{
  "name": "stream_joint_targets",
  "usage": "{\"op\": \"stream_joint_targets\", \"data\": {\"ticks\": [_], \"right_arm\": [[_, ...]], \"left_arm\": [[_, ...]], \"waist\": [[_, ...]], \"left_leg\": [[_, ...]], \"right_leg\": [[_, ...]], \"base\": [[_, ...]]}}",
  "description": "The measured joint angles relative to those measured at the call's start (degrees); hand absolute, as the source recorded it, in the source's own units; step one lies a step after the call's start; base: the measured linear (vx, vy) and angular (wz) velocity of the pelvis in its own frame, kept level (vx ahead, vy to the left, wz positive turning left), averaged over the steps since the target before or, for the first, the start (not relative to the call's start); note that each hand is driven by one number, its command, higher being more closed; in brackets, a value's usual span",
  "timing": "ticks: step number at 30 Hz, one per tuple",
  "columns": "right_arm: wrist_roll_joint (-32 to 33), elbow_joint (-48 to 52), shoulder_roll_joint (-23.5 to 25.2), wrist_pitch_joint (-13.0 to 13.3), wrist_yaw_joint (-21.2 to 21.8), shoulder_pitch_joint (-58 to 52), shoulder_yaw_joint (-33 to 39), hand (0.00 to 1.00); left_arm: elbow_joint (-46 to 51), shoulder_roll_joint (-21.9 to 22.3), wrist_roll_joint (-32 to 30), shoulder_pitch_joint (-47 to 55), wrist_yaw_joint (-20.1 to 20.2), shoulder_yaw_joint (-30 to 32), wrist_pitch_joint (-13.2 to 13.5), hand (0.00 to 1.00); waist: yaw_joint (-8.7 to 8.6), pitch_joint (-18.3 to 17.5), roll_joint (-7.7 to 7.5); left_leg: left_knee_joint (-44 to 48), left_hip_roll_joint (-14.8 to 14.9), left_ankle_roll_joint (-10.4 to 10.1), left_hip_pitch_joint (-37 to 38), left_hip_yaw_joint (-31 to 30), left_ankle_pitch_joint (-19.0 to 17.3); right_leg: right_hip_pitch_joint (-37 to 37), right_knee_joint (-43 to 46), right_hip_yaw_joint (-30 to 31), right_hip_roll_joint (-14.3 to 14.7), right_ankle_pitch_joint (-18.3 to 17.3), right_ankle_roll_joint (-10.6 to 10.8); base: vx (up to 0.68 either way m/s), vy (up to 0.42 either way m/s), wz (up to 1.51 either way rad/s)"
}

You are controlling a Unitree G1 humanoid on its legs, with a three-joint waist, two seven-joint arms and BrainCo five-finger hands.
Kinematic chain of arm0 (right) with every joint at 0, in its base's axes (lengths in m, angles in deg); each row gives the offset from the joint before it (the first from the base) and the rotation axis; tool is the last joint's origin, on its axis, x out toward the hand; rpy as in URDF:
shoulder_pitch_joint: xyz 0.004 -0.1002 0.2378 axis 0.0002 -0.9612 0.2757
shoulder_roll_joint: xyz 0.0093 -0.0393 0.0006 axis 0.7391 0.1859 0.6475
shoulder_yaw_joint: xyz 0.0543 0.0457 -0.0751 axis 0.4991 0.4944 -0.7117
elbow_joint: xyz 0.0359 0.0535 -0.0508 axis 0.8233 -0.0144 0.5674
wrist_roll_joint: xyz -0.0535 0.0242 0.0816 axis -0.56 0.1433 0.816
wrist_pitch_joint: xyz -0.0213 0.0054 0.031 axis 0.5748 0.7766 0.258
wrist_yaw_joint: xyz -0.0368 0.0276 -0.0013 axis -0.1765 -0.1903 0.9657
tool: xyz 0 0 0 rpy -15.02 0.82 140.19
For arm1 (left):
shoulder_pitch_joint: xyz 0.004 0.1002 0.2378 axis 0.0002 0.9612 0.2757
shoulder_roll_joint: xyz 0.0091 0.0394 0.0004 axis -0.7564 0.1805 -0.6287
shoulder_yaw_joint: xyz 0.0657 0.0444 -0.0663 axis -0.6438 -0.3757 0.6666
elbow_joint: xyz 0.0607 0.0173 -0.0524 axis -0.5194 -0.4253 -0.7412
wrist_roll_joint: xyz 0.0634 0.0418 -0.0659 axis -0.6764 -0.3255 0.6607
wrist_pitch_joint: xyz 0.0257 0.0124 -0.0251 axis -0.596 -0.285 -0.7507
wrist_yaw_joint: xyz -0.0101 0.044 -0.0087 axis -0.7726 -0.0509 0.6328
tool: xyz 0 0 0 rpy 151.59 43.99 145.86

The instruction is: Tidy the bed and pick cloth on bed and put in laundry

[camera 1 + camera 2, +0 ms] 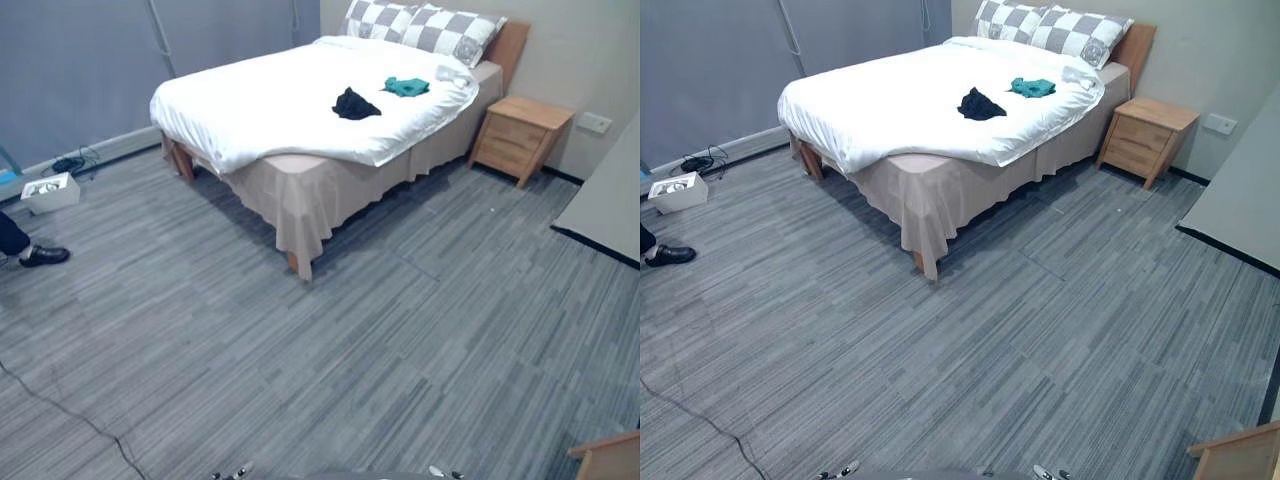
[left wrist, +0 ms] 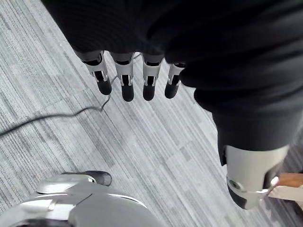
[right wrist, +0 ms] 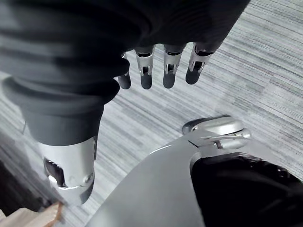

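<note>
A bed with a white duvet stands across the room, two checked pillows at its head. On the duvet lie a black cloth and, nearer the pillows, a teal cloth. My left hand hangs over the grey floor with straight fingers, holding nothing. My right hand likewise hangs with straight fingers and holds nothing. Both hands are far from the bed.
A wooden nightstand stands right of the bed's head. A small white box sits by the left wall near a person's dark shoe. A wooden corner juts in at lower right. A grey panel lies right.
</note>
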Motion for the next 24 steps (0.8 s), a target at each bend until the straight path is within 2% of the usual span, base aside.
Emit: {"op": "stream_joint_targets", "data": {"ticks": [1, 9, 14, 24], "right_arm": [[-0.03, 0.01, 0.11, 0.02, 0.0, 0.02, 0.09, 0.0], [-0.2, -0.01, 0.64, 0.08, 0.55, 0.54, 1.89, 0.0], [-0.51, 0.02, 0.92, 0.41, 0.78, 1.8, 1.92, 0.0], [-0.58, 0.0, 0.91, 0.56, 0.83, 1.81, 1.89, 0.0]], "left_arm": [[-0.24, 0.08, -0.01, -0.03, -0.04, 0.66, 0.02, 0.0], [-0.72, 0.26, -0.09, -1.38, 0.02, 1.31, 0.18, 0.0], [-0.72, 0.29, -0.13, -2.4, -0.02, 1.57, 0.12, 0.0], [-0.77, 0.29, -0.23, -2.4, -0.01, 1.53, 0.12, 0.0]], "waist": [[-0.01, 0.21, -0.53], [-0.02, 1.24, -0.34], [-0.06, 1.97, -0.54], [-0.06, 2.03, -0.61]], "left_leg": [[-0.41, 0.12, 0.02, 0.54, 0.12, 0.01], [-2.01, 0.64, -0.08, 3.34, 0.64, -0.01], [-2.48, 0.64, -0.09, 3.95, 0.86, -0.03], [-2.61, 0.49, -0.08, 4.3, 1.38, -0.03]], "right_leg": [[0.76, -0.98, 0.02, 0.15, 0.14, 0.1], [4.12, -3.8, -0.44, 0.92, 0.65, -0.1], [4.58, -3.8, -0.59, 0.87, 0.13, 0.74], [4.81, -3.77, -0.24, 0.69, 0.12, 0.74]], "base": [[0.05, -0.014, -0.02], [0.07, -0.025, -0.02], [-0.01, -0.002, 0.0], [-0.04, -0.014, -0.01]]}}
